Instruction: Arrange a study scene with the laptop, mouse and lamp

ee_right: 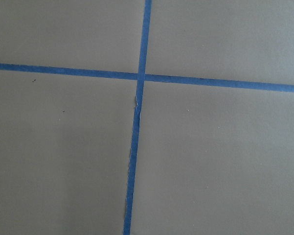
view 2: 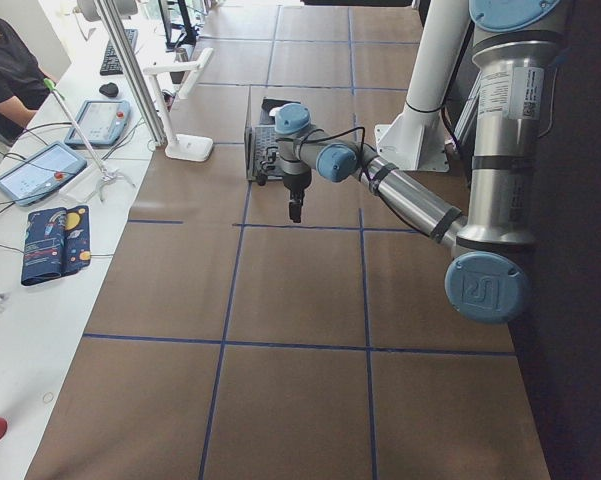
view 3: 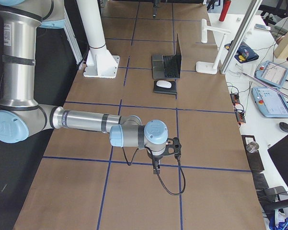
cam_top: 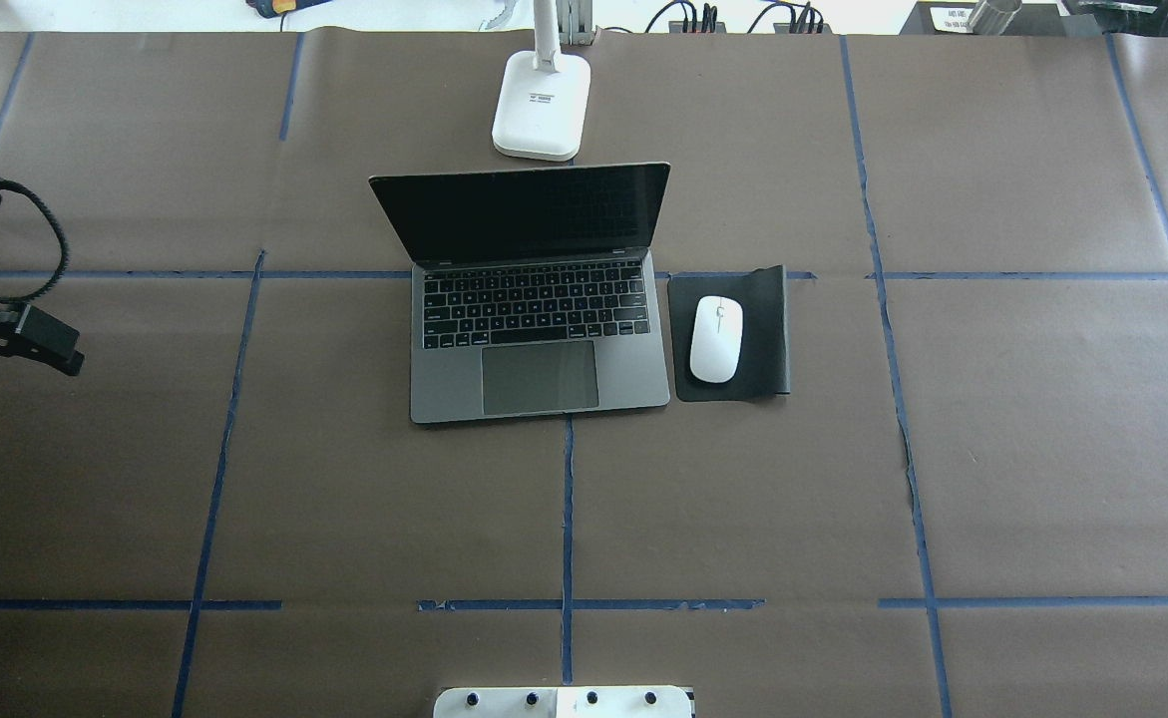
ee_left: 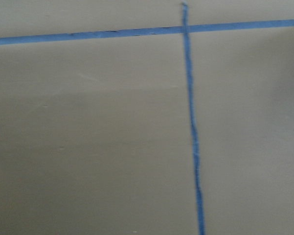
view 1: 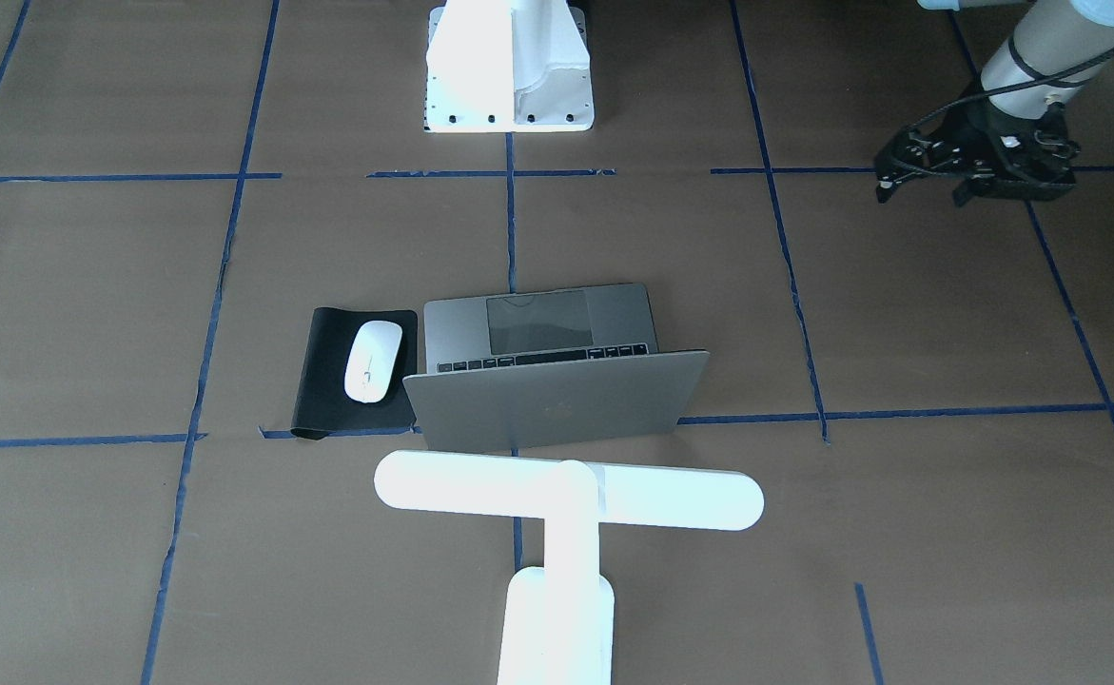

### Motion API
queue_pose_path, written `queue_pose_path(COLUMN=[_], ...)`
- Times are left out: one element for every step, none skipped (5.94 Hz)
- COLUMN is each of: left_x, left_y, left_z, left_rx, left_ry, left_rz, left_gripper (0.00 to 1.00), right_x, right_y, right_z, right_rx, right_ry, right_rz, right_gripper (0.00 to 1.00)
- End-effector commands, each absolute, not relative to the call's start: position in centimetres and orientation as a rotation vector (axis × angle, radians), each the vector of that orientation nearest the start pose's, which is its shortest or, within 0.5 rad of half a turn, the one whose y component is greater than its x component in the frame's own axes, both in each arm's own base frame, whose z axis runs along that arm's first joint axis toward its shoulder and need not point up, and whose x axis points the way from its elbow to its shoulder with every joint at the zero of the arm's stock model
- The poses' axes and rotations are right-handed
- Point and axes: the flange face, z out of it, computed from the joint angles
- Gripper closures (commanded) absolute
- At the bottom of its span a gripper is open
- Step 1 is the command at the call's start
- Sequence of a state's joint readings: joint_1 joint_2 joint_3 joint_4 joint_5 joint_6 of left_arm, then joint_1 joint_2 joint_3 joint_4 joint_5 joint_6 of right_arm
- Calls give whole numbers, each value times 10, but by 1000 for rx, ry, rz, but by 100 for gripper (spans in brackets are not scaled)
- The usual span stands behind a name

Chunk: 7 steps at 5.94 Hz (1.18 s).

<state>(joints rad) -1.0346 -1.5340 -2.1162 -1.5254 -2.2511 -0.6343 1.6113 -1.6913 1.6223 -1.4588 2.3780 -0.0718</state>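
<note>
The silver-grey laptop (cam_top: 539, 339) stands open at the table's middle, with its lid (view 1: 557, 400) toward the far side. The white mouse (cam_top: 716, 339) lies on a black mat (cam_top: 768, 329) just to the laptop's right; it also shows in the front view (view 1: 372, 362). The white T-shaped lamp (view 1: 566, 495) stands behind the laptop, its base (cam_top: 542, 105) on the paper. My left gripper (cam_top: 63, 357) hovers far to the left of the laptop, empty, and is open. My right gripper (view 3: 156, 170) shows only in the right side view, far from the laptop; it is open.
The robot's white pedestal (view 1: 509, 67) sits at the near table edge. Brown paper with blue tape lines covers the table. Tablets, a keyboard and a seated person (view 2: 0, 70) are on the operators' side beyond the lamp.
</note>
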Motion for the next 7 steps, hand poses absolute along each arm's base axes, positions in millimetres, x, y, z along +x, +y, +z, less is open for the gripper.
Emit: queue_pose_path(left_x=[96, 54, 14, -7, -11, -37, -52], left_y=[-427, -441, -450, -450, -445, -441, -438], left_z=[486, 534, 585, 605, 617, 643, 659], left_rx=[1, -6, -7, -6, -22, -45, -50], left_ry=[791, 797, 806, 803, 802, 800, 800], left_rz=[88, 88, 93, 89, 76, 17, -1], left_gripper=[0, 0, 0, 0, 0, 0, 0], right_x=[85, 84, 84, 84, 84, 84, 85], right_y=[-435, -436, -437, -438, -438, -439, -437], right_z=[681, 680, 680, 679, 678, 678, 679], right_rx=[74, 74, 74, 77, 79, 80, 79], right_ry=[-804, -804, -804, -804, -802, -802, -797], right_rz=[-30, -30, -28, -29, -31, -32, -31], right_gripper=[0, 0, 0, 0, 0, 0, 0])
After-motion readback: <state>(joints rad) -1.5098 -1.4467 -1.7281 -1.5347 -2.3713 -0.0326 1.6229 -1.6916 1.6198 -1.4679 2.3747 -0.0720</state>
